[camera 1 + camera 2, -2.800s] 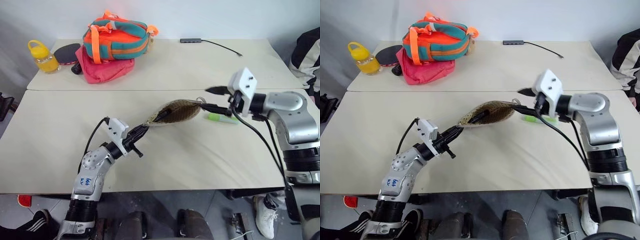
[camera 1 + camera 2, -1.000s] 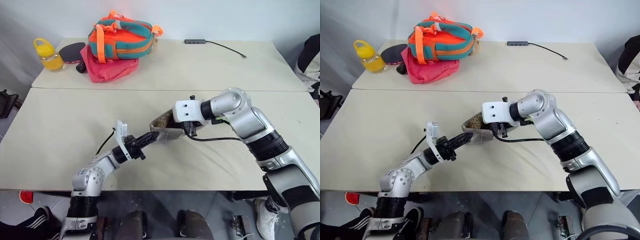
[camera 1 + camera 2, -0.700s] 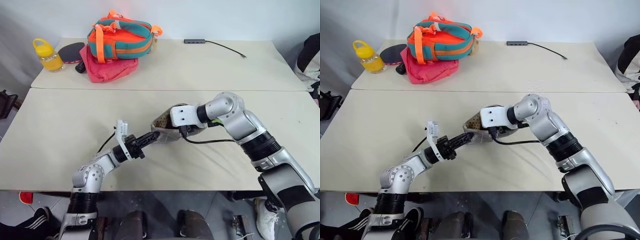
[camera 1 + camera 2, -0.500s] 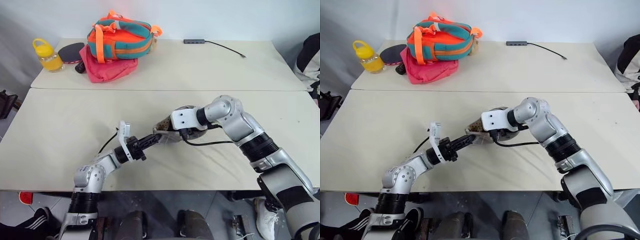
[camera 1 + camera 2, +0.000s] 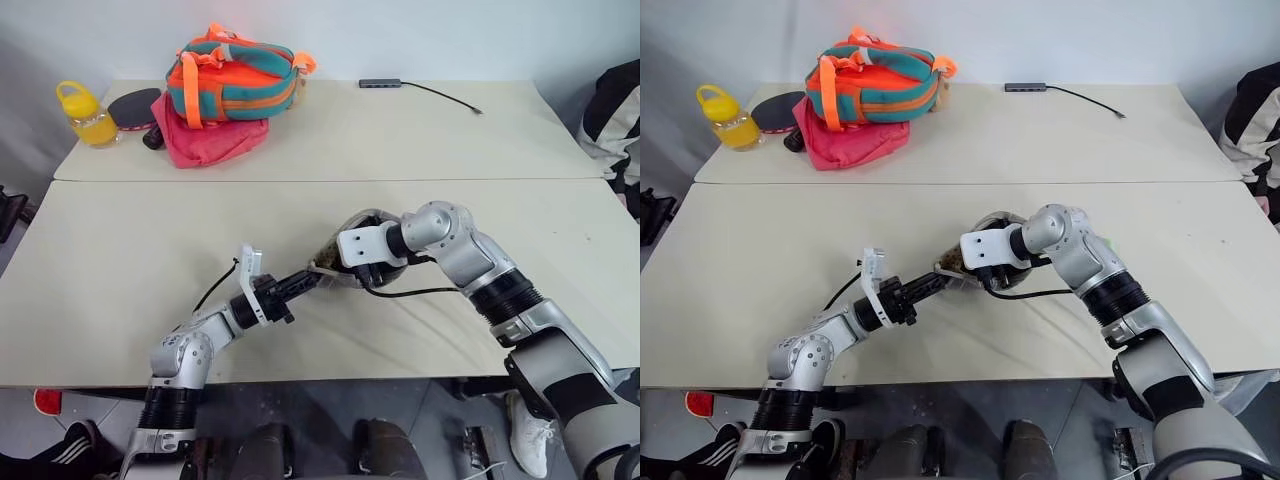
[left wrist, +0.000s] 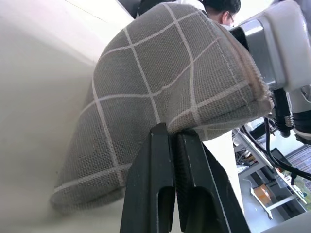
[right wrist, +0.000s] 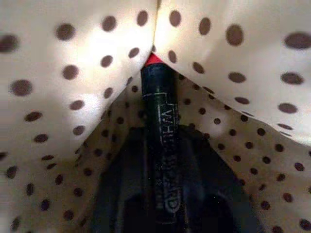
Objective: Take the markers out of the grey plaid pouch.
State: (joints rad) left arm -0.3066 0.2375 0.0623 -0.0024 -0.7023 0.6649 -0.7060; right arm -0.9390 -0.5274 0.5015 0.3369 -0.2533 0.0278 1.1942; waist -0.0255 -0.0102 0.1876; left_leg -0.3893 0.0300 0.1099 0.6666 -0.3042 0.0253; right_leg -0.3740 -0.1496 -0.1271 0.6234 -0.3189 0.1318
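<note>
My left gripper (image 6: 167,145) pinches a corner of the grey plaid pouch (image 5: 345,262), holding it just off the near table (image 5: 120,260); my right gripper (image 7: 160,194) is buried in the pouch's mouth, fingers closed on the dark marker (image 7: 161,141) against the dotted lining. I judge the fabric soft and floppy, the marker light, stiff and slick, best taken mid-barrel.

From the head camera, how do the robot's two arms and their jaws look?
Both arms are silver-grey metal with black joint bands. The left arm bears blue handwriting. A white camera block sits at each wrist, with a thin black cable looping beside it. The left gripper has flat black jaws.
</note>
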